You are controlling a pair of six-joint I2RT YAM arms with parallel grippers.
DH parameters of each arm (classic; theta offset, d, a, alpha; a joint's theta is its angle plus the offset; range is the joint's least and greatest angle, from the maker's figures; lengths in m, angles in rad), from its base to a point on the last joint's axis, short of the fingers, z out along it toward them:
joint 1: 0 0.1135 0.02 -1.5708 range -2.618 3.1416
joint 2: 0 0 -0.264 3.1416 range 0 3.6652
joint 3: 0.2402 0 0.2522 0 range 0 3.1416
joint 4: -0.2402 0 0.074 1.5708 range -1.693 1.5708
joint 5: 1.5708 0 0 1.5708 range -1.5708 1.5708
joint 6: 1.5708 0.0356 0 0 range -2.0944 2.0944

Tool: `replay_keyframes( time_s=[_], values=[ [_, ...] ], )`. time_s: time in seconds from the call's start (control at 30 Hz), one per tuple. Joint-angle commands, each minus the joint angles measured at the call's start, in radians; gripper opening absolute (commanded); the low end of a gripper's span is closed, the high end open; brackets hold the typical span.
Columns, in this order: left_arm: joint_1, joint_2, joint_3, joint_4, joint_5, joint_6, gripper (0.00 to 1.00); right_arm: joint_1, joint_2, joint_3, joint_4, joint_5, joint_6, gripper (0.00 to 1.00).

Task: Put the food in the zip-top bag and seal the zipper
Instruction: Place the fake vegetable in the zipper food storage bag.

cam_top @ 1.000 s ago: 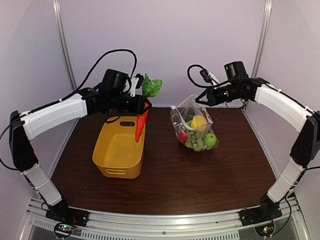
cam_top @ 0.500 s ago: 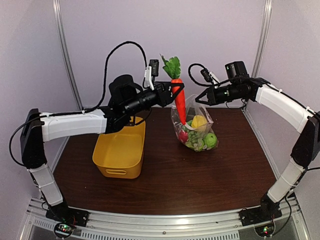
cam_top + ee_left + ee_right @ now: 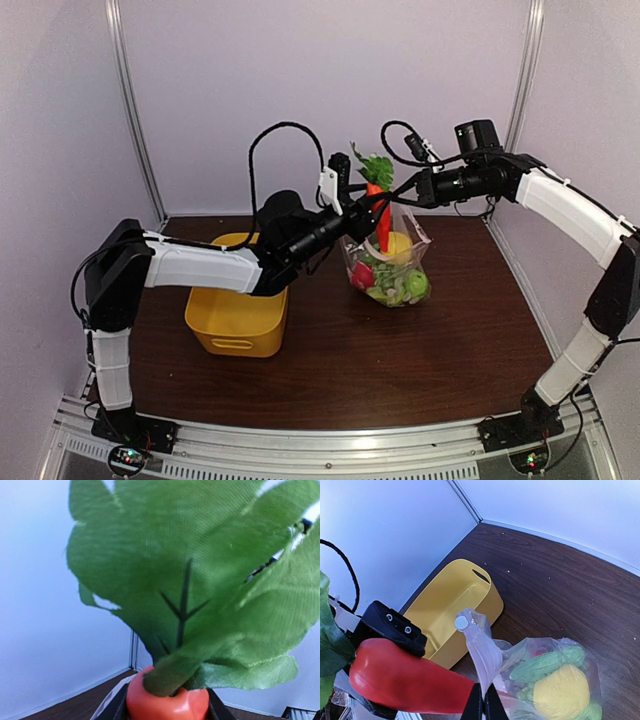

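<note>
From above: left gripper [image 3: 362,203] clamped on the carrot [image 3: 383,226] just under its green leaves [image 3: 376,168], tip pointing down at the mouth of the zip-top bag [image 3: 398,270]; right gripper [image 3: 400,196] pinched shut on the bag's upper edge; bag hanging above the table [image 3: 450,330], near the yellow basket [image 3: 236,312] but apart.

At the left wrist: leaves filling nearly everything (dark veins, ragged edges); orange crown at the bottom between two dark fingers [image 3: 218,713].

At the right wrist: fingers [image 3: 476,709] together on a fold of clear film; carrot across the lower left, tip hidden behind that fold; cucumber [image 3: 547,662] and lemon [image 3: 562,689] inside the bag.
</note>
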Motion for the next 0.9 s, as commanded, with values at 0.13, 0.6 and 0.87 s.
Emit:
replay_keyframes(
  time_s=[0.13,0.6,0.87],
  values=[
    [-0.004,0.059,0.064,0.124,-0.098,0.174,0.23,0.005,-0.062,0.032,0.032,-0.09,0.048,0.0],
    [-0.024,0.034,-0.008,0.031,-0.095,-0.119,0.17,0.003,-0.071,-0.001,0.051,-0.035,0.019,0.0],
    [-0.028,0.035,-0.018,0.06,0.053,-0.302,0.16,0.003,-0.069,-0.011,0.06,-0.012,0.012,0.0]
  ],
)
